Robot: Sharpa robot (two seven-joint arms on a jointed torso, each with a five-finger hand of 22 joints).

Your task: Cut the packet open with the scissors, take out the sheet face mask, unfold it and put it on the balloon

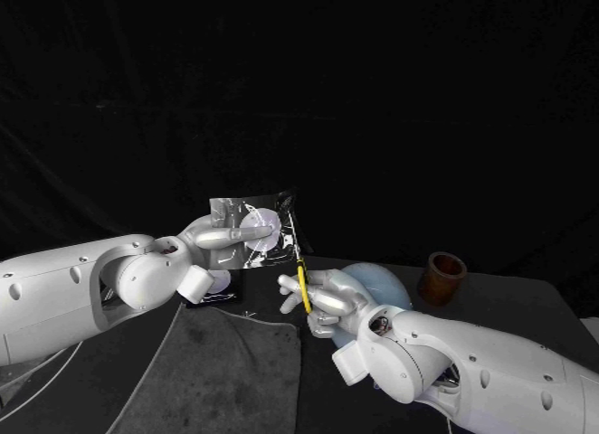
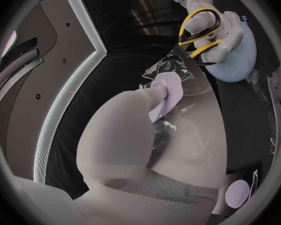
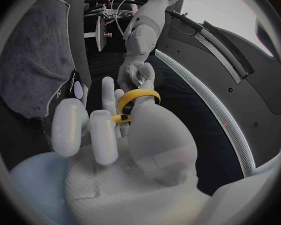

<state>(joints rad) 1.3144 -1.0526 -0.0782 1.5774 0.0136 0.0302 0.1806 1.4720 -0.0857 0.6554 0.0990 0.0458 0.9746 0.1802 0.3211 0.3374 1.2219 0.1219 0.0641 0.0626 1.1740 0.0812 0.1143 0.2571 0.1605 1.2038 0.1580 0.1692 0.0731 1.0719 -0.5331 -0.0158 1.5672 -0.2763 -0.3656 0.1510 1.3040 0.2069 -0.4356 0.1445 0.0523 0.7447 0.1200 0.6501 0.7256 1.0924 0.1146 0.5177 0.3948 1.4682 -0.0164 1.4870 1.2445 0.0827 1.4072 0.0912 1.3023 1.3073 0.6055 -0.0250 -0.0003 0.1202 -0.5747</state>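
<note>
My left hand holds the clear, shiny packet upright above the table, pinched between its fingers. In the left wrist view the packet stands in front of the fingertips. My right hand grips the yellow-handled scissors, blades pointing up at the packet's lower right edge. The yellow loops sit around the right hand's fingers; they show again as yellow handles in the right wrist view. The pale blue balloon lies on the table just behind the right hand.
A grey cloth covers the table in front, between the arms. A brown cylindrical cup stands at the right, beyond the balloon. A small dark packet lies by the left wrist.
</note>
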